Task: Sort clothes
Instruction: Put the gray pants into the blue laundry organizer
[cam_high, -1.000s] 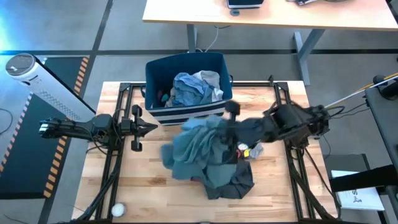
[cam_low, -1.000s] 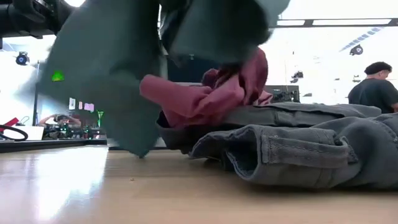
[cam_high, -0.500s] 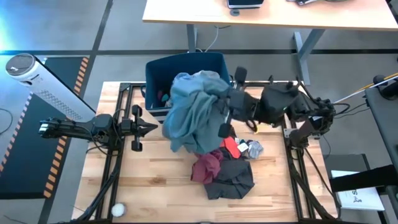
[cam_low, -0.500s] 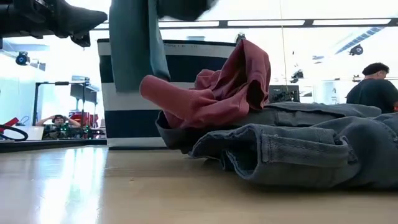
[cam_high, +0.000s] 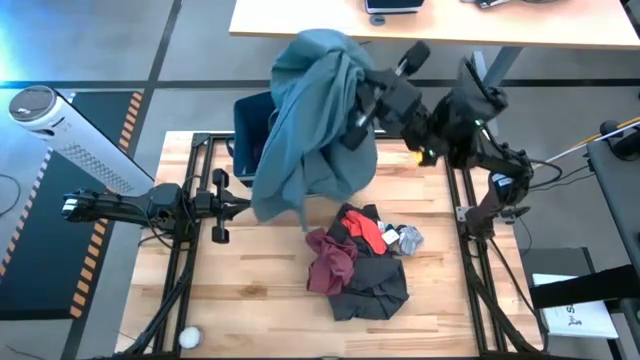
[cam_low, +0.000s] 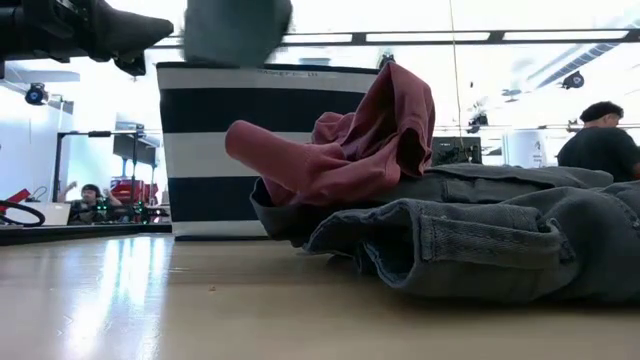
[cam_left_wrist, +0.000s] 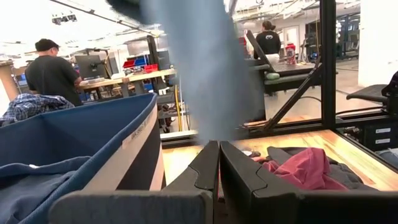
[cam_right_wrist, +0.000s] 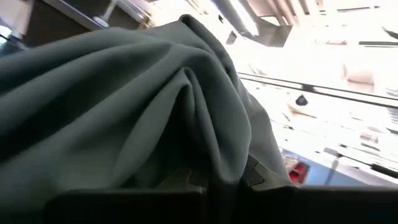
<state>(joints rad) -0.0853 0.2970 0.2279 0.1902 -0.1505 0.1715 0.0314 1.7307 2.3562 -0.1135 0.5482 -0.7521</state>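
My right gripper (cam_high: 358, 98) is shut on the large teal-green garment (cam_high: 308, 125), held high above the navy striped bin (cam_high: 248, 118), which the garment mostly hides from above. The garment's lower end (cam_low: 238, 28) hangs over the bin's rim (cam_low: 262, 70). A pile of clothes lies mid-table: a red piece (cam_high: 330, 266) draped on a dark charcoal garment (cam_high: 378, 288), with small red (cam_high: 370, 232) and grey (cam_high: 408, 239) pieces at its far side. My left gripper (cam_high: 236, 205) waits shut at the table's left, beside the bin (cam_left_wrist: 93, 143). My right gripper holds a bunched fold of the teal-green garment (cam_right_wrist: 214, 163) between its fingers; the cloth itself hides the place of contact. The garment hangs below and to the left of the gripper in loose folds, lifted clear of the table and the pile.
A white ball (cam_high: 188, 337) lies at the near left corner. A white cylinder (cam_high: 60, 135) stands off the table's left side and a wooden desk (cam_high: 430, 25) beyond the far edge. People (cam_low: 600, 140) stand in the room behind. Bare tabletop shows left of the pile.
My right gripper has risen and swung toward the far edge with the teal-green garment. The garment has come off the pile, lifted clear of the table, and now hangs over the bin. The red and charcoal pieces it covered lie uncovered and still.
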